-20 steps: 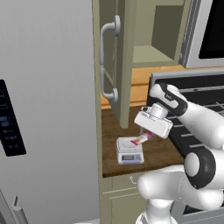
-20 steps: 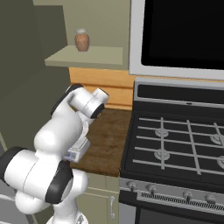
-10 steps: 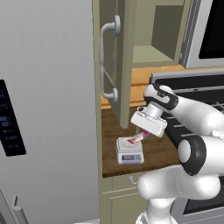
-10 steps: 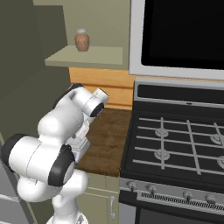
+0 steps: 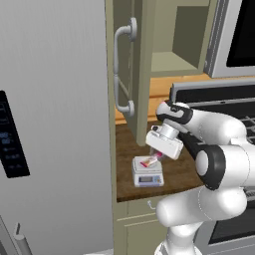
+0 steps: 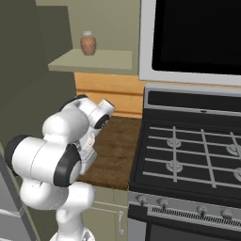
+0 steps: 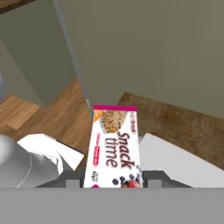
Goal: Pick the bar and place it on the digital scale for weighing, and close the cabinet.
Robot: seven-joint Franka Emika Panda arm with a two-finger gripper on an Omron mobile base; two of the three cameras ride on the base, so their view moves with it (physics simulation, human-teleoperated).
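The two-finger gripper pinches the pink-and-white wrapped snack bar just above the small white-grey digital scale; lower it flat onto the platform's centre, release gently; the olive-beige cabinet door at twelve o'clock stands open.

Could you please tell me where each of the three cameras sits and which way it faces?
Left base view: behind the arm's left, looking forward and down at the scale, open cabinet and fridge; the arm rises lower right.
Right base view: behind its right, facing the counter, stove and shelf jar; the arm fills lower left.
Hand view: on the hand, looking along the gripper at the bar.
Both base views share the counter.
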